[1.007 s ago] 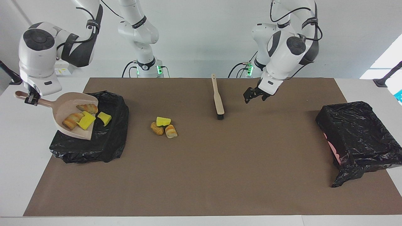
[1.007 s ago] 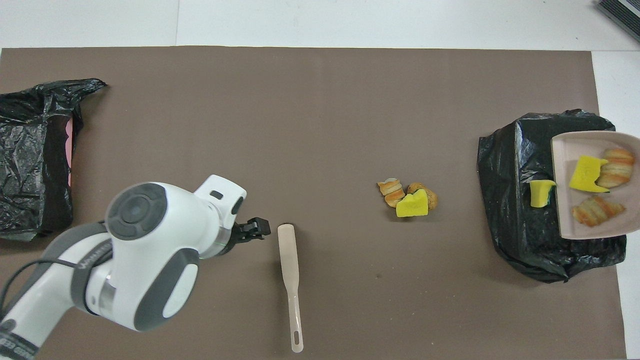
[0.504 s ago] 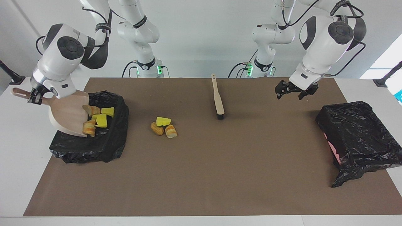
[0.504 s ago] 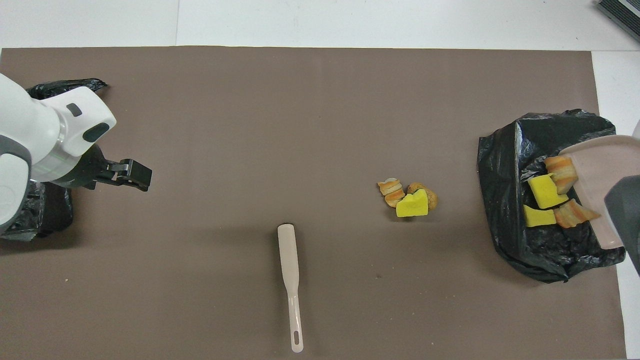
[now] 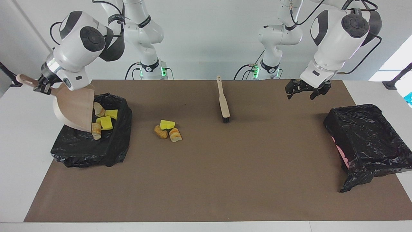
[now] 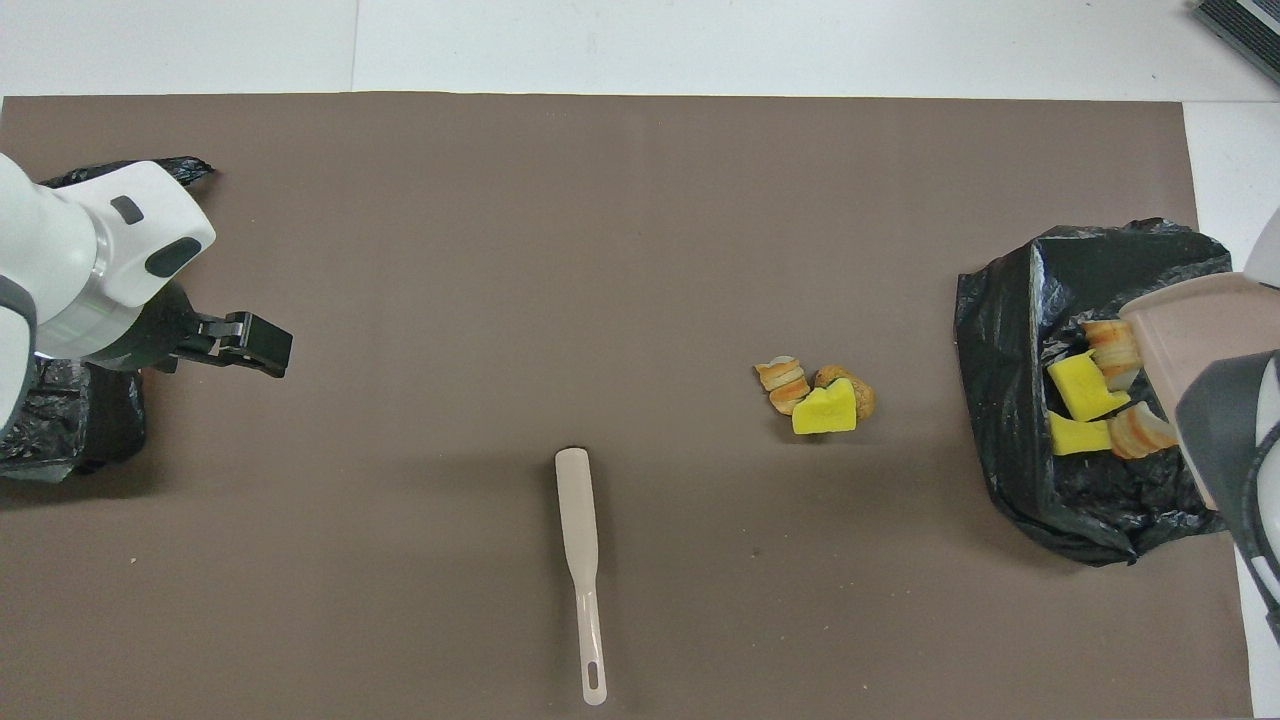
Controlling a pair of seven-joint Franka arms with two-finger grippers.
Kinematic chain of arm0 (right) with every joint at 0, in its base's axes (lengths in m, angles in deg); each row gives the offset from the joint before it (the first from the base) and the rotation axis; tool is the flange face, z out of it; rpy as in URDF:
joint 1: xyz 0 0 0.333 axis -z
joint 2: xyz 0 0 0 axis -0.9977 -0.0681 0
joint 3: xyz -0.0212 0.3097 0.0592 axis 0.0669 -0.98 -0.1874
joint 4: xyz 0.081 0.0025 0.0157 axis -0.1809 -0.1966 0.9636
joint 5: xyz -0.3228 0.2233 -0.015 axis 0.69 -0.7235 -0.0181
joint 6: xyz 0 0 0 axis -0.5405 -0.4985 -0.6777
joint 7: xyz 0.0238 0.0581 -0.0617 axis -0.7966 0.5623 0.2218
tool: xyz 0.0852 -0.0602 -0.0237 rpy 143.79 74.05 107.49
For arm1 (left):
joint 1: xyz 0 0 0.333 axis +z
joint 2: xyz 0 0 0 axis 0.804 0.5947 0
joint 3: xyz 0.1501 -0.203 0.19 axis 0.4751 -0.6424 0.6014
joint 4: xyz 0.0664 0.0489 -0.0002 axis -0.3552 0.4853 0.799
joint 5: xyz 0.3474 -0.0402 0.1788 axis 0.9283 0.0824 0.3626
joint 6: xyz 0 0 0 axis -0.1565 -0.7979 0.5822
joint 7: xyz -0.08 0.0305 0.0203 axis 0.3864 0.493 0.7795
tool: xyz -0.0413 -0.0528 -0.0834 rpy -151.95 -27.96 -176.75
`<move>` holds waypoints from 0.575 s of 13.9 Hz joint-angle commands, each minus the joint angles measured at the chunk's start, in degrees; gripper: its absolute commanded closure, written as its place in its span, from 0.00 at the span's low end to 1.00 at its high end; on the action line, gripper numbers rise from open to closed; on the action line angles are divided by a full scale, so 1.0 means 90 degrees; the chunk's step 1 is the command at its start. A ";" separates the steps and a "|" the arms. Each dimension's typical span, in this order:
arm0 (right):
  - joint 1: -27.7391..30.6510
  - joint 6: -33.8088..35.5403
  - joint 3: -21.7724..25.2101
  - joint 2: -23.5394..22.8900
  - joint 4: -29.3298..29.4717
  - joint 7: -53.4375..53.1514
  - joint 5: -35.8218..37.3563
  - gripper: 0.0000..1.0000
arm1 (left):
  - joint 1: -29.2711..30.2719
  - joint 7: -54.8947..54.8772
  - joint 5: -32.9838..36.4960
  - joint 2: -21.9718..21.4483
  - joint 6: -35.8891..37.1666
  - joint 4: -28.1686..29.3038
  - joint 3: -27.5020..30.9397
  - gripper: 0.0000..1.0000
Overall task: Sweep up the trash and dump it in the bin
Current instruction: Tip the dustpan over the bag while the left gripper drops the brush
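Tipping the dustpan (image 5: 74,108) steeply over the bin (image 5: 107,151), my right gripper (image 5: 43,87) clamping its handle, I am spilling trash (image 5: 104,122) inside; three pieces (image 5: 168,130) are lying beside the bin, while the left gripper (image 5: 304,90), fingers parted, is idling.

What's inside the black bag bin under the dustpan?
Inside the bin: two yellow sponge pieces and two striped lumps, just below the tipped dustpan. The dustpan hides part of the inside.

Mat centre: blocked only by brush (image 5: 224,100) and three trash pieces (image 5: 168,129).
Mat ends: occupied by two bins (image 5: 111,149) (image 5: 370,135).
Elsewhere: open.
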State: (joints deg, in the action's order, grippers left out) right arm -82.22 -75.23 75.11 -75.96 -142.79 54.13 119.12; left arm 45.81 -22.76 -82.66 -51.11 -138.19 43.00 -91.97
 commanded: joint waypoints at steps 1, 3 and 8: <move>-0.0128 0.0473 -0.0066 0.0313 -0.0077 -0.0484 0.0040 1.00 | 0.0201 -0.0069 0.0115 0.0079 0.0103 -0.0154 -0.0074 0.00; -0.0138 0.1076 -0.0416 0.0373 0.0029 -0.1272 -0.0338 1.00 | 0.0279 -0.0078 0.0115 0.0079 0.0103 -0.0144 -0.0074 0.00; -0.0196 0.1822 -0.1296 0.0490 0.0109 -0.3880 -0.1763 1.00 | 0.0387 -0.0078 0.0115 0.0079 0.0103 -0.0154 -0.0074 0.00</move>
State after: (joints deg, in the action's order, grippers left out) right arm -84.21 -60.17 64.86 -72.46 -142.20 25.38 107.22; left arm 48.54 -22.82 -82.61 -50.96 -138.20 42.99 -91.95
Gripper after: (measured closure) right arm 0.683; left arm 0.000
